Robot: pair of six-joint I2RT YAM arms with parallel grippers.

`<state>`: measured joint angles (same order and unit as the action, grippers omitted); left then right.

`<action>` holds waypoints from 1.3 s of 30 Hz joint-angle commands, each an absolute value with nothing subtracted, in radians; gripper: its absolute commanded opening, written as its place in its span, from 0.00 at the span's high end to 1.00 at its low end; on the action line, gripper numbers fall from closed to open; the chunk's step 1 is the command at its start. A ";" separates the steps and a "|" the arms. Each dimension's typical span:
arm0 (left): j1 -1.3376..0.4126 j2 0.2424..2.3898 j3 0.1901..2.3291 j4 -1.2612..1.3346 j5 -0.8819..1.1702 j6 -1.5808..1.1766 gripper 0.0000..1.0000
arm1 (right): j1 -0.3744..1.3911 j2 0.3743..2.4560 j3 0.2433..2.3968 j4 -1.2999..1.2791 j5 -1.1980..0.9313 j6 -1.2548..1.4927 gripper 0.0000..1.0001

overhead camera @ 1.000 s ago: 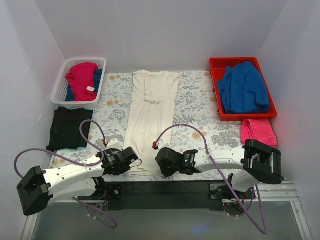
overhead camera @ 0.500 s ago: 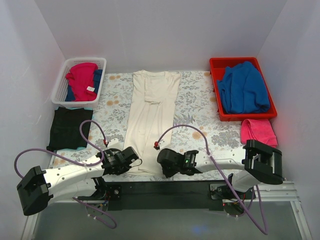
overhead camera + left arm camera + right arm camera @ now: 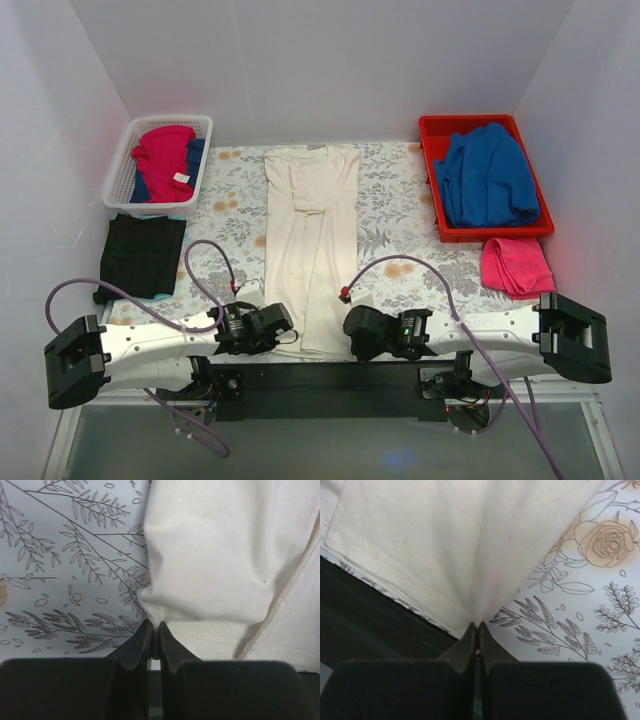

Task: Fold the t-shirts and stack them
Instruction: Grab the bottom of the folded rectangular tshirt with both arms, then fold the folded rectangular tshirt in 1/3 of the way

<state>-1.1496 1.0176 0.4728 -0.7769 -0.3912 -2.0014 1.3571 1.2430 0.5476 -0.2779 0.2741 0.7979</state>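
A long cream-white t-shirt (image 3: 310, 235) lies down the middle of the floral cloth, folded into a narrow strip with its collar at the far end. My left gripper (image 3: 283, 326) is shut on the cream-white t-shirt (image 3: 220, 555) at its near left hem corner (image 3: 155, 617). On the near right hem corner (image 3: 477, 617) my right gripper (image 3: 352, 331) is shut too, pinching the cream-white t-shirt (image 3: 445, 540). The hem still lies on the cloth. A folded black t-shirt (image 3: 140, 255) lies at the left edge.
A white basket (image 3: 122, 172) with pink and blue clothes stands at the back left. A red bin (image 3: 432, 170) holding a blue garment sits back right, with a pink cloth (image 3: 515, 265) in front of it. The black base rail (image 3: 330, 378) runs along the near edge.
Both grippers have closed on the hem corners of the cream-white t-shirt. Both have shifted right and toward the near edge, dragging the shirt's near end right so it lies straighter.
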 commanded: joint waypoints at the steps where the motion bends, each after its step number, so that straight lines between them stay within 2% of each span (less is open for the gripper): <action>1: -1.230 1.107 0.486 -0.807 -0.446 -2.337 1.00 | 1.364 1.204 0.496 -0.451 0.321 0.837 0.99; 11: -1.422 1.215 0.593 -0.893 -0.580 -2.572 1.00 | 1.364 1.106 0.494 -0.477 0.379 0.854 0.99; 21: -1.430 1.203 0.712 -1.088 -0.771 -2.669 1.00 | 1.362 1.023 0.590 -0.480 0.526 0.772 0.99; 28: -1.396 1.235 0.776 -1.103 -0.885 -2.657 1.00 | 1.348 1.089 0.681 -0.469 0.626 0.695 0.99; 32: -1.316 1.258 0.821 -1.034 -0.948 -2.507 1.00 | 1.324 1.138 0.732 -0.456 0.672 0.649 0.99; 39: -1.076 1.242 0.799 -0.573 -0.919 -2.031 1.00 | 1.181 1.189 0.775 -0.332 0.652 0.487 0.99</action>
<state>-1.1538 1.2613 0.7956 -0.8200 -0.8604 -1.9949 1.2350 1.1831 0.7277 -0.4053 0.6224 0.5900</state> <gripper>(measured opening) 0.043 0.029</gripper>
